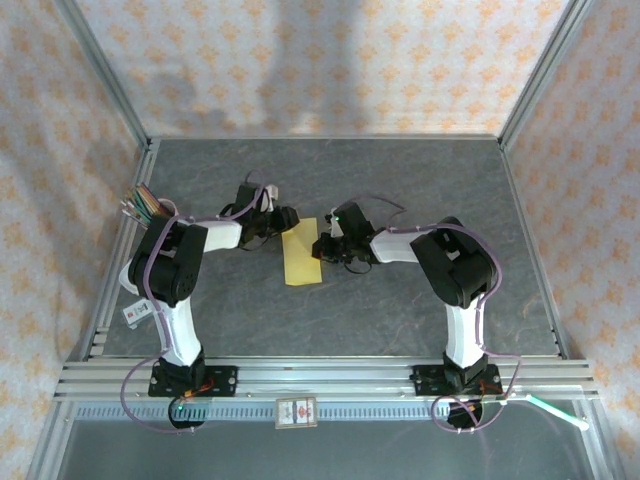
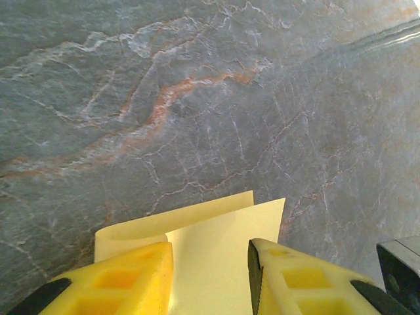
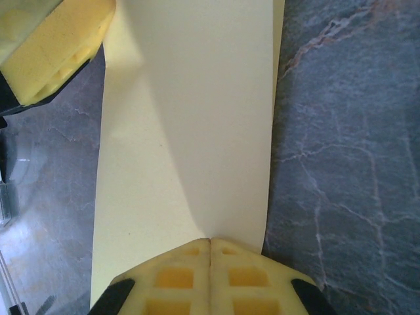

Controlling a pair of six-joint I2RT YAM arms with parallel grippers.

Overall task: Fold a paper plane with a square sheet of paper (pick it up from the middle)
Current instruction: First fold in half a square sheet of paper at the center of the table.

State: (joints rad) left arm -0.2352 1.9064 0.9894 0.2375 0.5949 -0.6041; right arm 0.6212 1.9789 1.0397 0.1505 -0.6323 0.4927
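Observation:
The square sheet of paper (image 1: 303, 254) lies on the table between the two arms, folded in half into a narrow yellow strip. In the left wrist view its two layers (image 2: 223, 243) sit slightly offset at the far edge. My left gripper (image 2: 211, 256) hovers over the strip's far end, open, with the paper showing in the gap between its fingers. My right gripper (image 3: 210, 240) is shut, its tips together and resting on the paper (image 3: 190, 131) near its right edge. I cannot tell whether a layer is pinched. In the top view the left gripper (image 1: 283, 222) and right gripper (image 1: 325, 245) flank the strip.
The dark grey marbled tabletop (image 1: 400, 190) surrounds the paper. A rail frame (image 1: 330, 375) runs along the near edge, with patterned walls behind and to the sides. A left gripper finger (image 3: 59, 46) shows at the right wrist view's top left.

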